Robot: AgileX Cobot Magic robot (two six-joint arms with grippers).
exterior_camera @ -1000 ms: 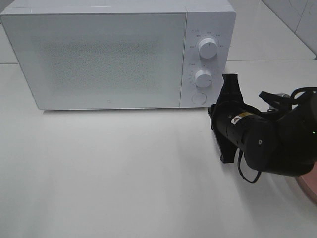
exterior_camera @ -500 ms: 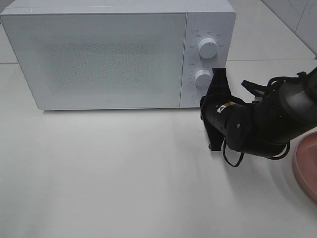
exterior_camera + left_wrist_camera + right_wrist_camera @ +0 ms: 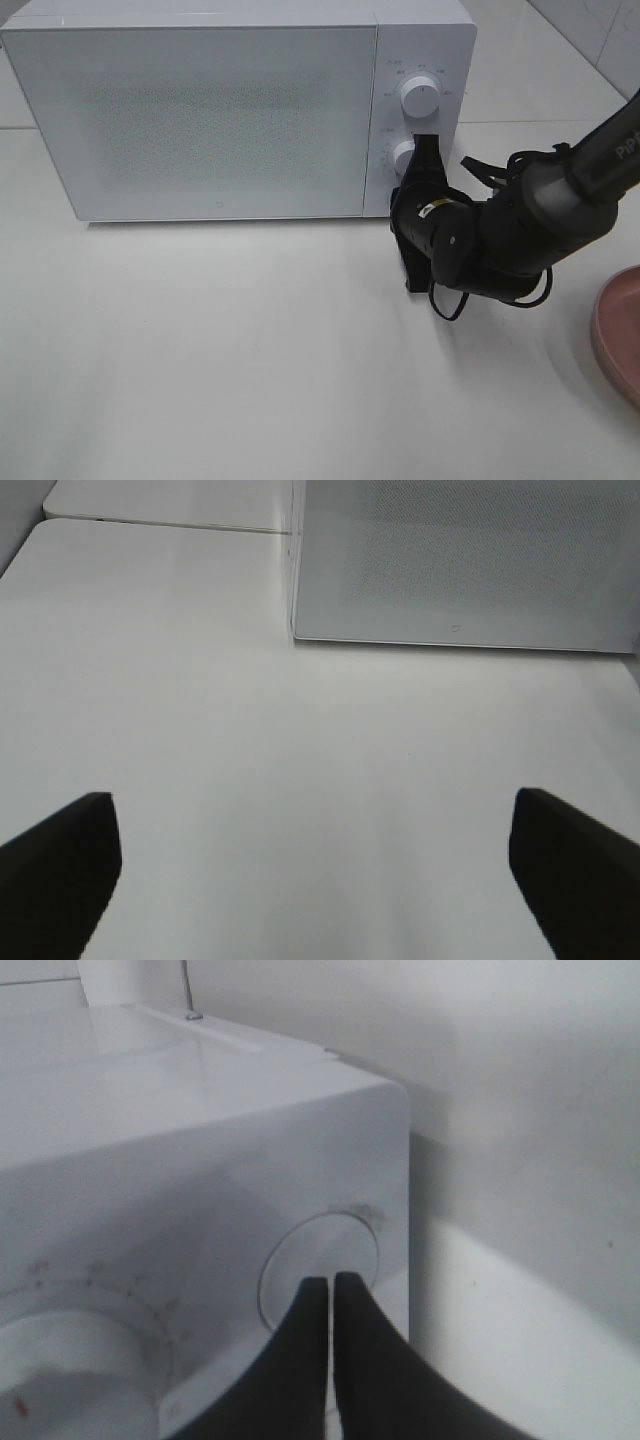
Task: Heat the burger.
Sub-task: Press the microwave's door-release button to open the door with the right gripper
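The burger is out of view. A white microwave (image 3: 220, 120) stands at the back of the table with its door closed. My right gripper (image 3: 403, 200) is shut, with nothing between its fingers. In the right wrist view its joined fingertips (image 3: 330, 1285) sit at the round button (image 3: 295, 1260) low on the microwave's (image 3: 200, 1140) control panel; whether they touch it I cannot tell. My left gripper (image 3: 315, 830) is open over bare table, its fingers (image 3: 60, 870) wide apart, facing the microwave's (image 3: 470, 560) door from a distance. It is outside the exterior view.
Two dials are on the control panel, the upper (image 3: 420, 97) above the lower (image 3: 403, 155), which the right gripper partly covers. A pink plate (image 3: 618, 330) lies at the table's right edge. The right arm (image 3: 520, 225) stretches in from the right.
My right gripper has moved left and toward the microwave, from the table's right side to the round button on the panel. More of the pink plate shows.
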